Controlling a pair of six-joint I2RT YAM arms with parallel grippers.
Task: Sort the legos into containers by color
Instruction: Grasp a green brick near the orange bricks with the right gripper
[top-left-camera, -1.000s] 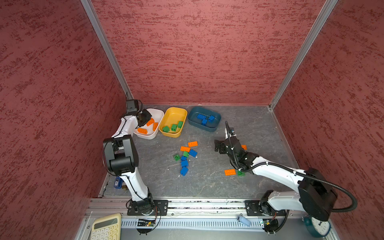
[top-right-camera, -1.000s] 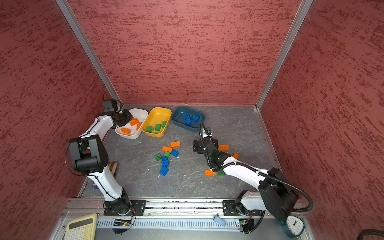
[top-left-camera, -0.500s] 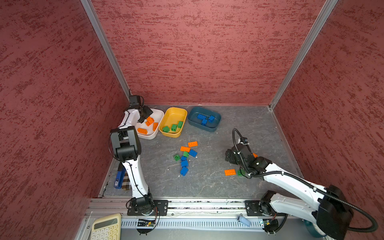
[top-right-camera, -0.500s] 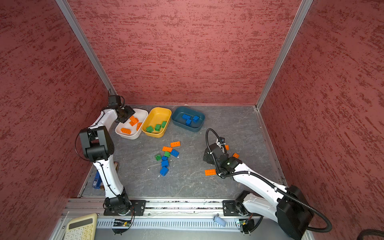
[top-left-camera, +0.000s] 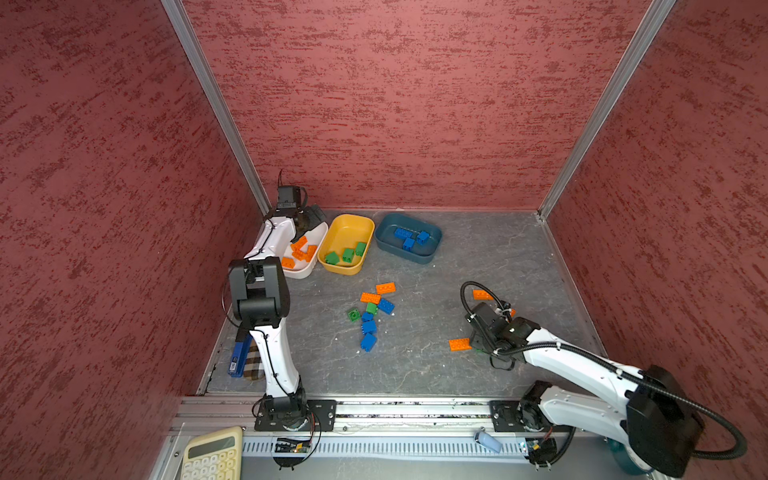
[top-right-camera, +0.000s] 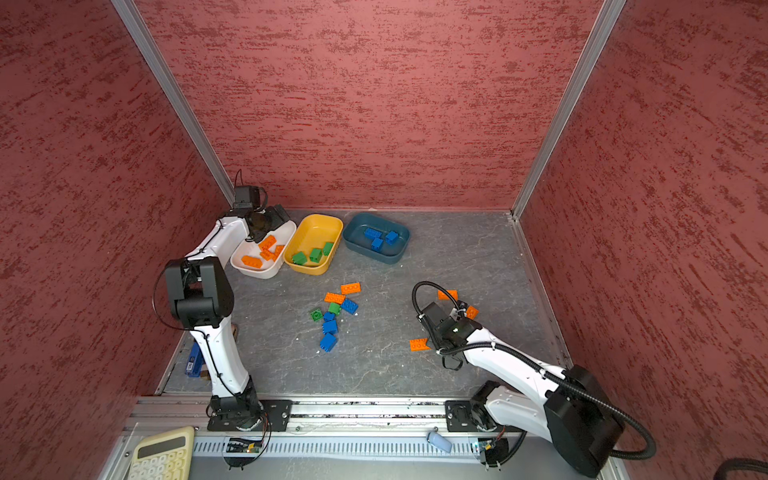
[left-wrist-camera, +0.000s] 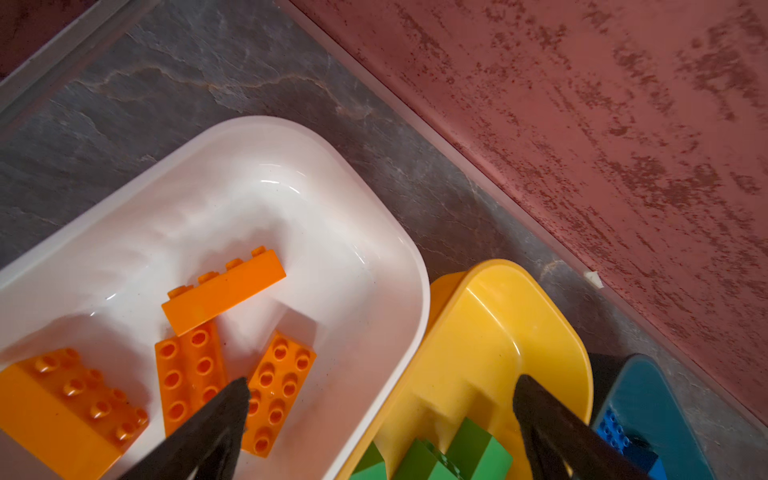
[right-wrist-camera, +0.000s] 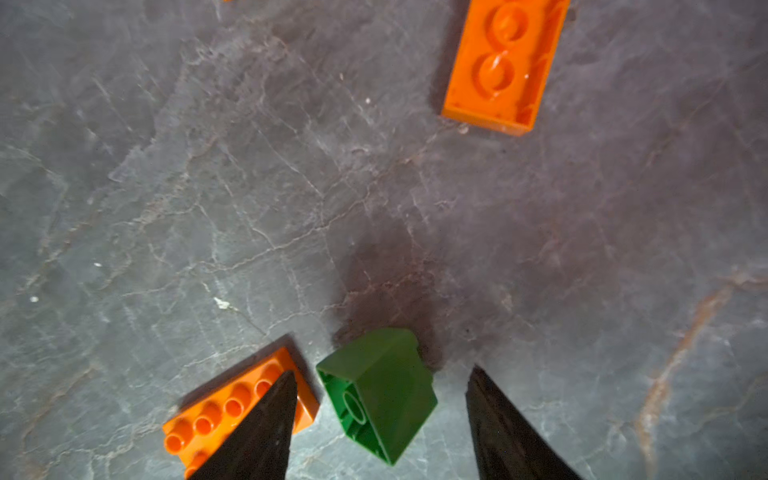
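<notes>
Three tubs in row, far left of floor: white tub (top-right-camera: 249, 271), yellow tub (top-right-camera: 311, 232), teal tub (top-right-camera: 394, 257), left to right.
Orange bricks (top-right-camera: 268, 243) in white tub, green bricks (top-right-camera: 315, 254) in yellow tub, blue bricks (top-right-camera: 377, 240) in teal tub.
Left gripper (top-right-camera: 272, 216) above far end of white tub; jaws wide open.
Loose cluster (top-right-camera: 329, 327) mid-floor: two orange pieces on far side, green and blue ones trailing nearer.
Right gripper (top-right-camera: 439, 341) low over floor at right, fingertips hidden under wrist.
Orange plate (top-right-camera: 418, 344) just left of it; two further orange pieces (top-right-camera: 447, 294) beyond.
Calculator (top-right-camera: 162, 455) at near left.
</notes>
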